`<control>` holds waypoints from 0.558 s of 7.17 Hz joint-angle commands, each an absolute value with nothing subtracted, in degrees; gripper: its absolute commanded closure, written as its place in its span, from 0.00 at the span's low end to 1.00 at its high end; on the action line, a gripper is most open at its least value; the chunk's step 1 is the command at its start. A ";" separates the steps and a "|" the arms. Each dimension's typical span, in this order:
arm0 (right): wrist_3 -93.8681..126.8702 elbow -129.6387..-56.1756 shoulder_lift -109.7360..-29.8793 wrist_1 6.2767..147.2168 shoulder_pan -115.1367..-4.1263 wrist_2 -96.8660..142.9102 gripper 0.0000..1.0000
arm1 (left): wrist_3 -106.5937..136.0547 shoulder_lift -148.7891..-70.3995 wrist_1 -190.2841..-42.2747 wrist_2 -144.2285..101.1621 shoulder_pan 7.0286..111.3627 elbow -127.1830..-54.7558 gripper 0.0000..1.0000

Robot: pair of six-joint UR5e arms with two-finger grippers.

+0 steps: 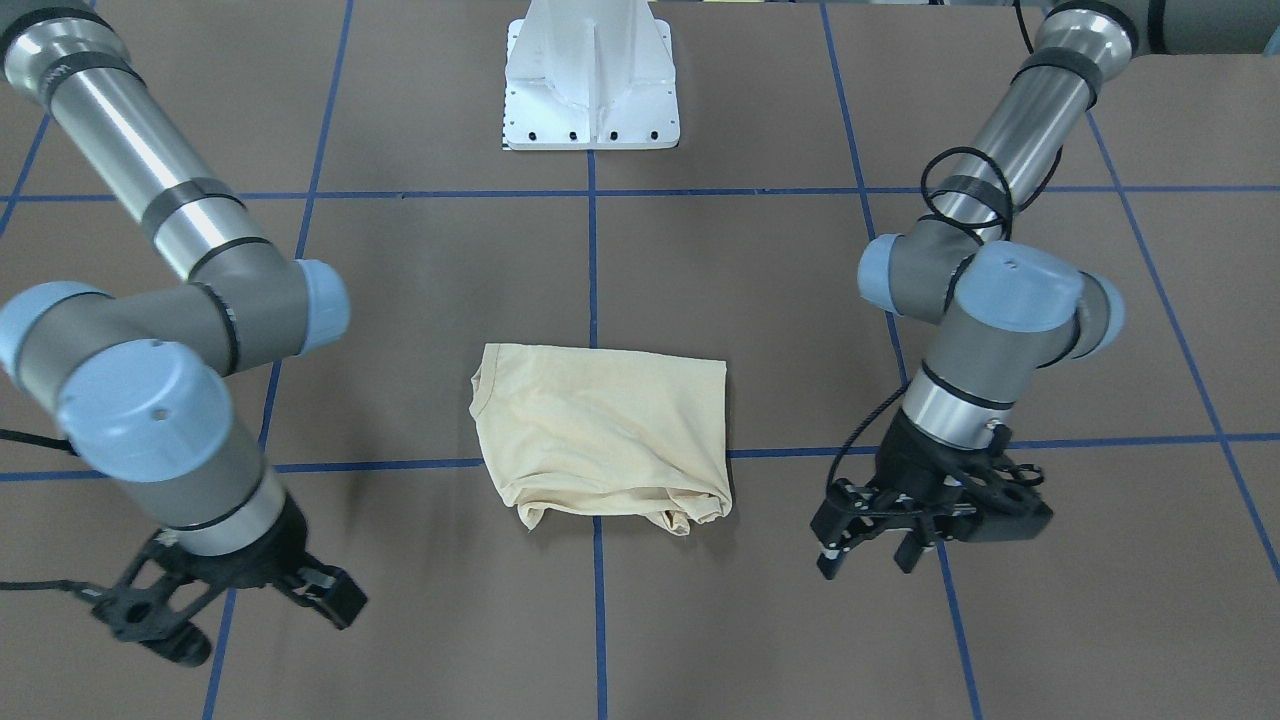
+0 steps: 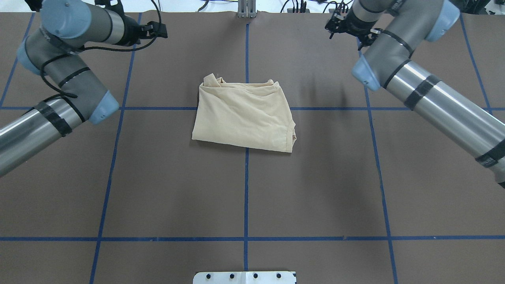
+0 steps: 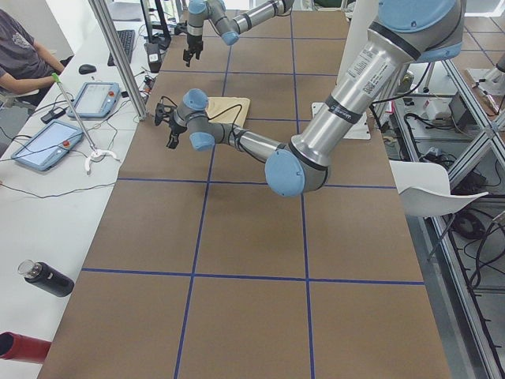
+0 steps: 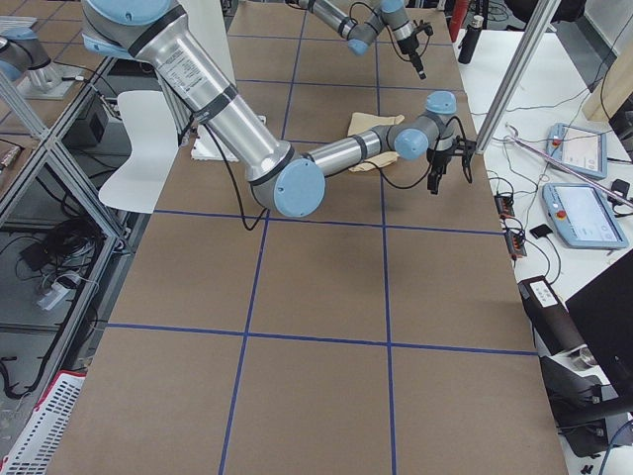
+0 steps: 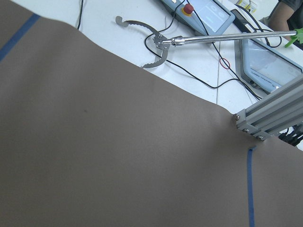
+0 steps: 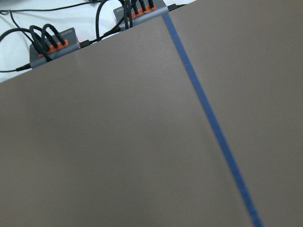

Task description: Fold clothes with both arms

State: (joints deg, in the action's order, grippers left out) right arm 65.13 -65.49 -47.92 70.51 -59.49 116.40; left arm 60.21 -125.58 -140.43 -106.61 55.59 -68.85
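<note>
T-shirt (image 1: 600, 440), thin cream-yellow fabric, lies folded into a rumpled rectangle at frame centre on the matte brown table (image 1: 760, 300), which is gridded with blue tape (image 1: 592, 260). Left gripper (image 1: 868, 560), lower right, and right gripper (image 1: 270, 630), lower left, hang spread and empty.

Brown table (image 2: 315, 177) with blue tape grid (image 2: 246, 197), white pedestal base (image 1: 592, 90) on it — teach pendant (image 3: 45, 144), black bottle (image 3: 47, 279) beside

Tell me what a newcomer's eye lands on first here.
A cream shirt, folded into a rumpled rectangle, lies at the middle of the brown table, over a crossing of blue tape lines. The left gripper and right gripper hang open on either side of it, both clear of the cloth.
</note>
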 commanded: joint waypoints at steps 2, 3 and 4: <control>36.20 -67.23 -57.72 72.06 -72.48 127.50 0.00 | 33.04 -115.17 -140.36 -118.00 68.33 -72.15 0.00; 27.34 -67.93 -59.22 75.99 -75.29 128.14 0.00 | 24.78 -112.27 -140.27 -121.43 72.38 -72.16 0.00; 16.89 -68.98 -61.41 80.29 -77.50 128.41 0.00 | 18.87 -109.97 -139.58 -125.29 75.90 -72.16 0.00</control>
State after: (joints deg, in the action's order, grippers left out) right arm 28.76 -67.93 -58.88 75.69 -74.39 127.49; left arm 27.03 -113.08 -140.14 -120.79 71.38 -72.02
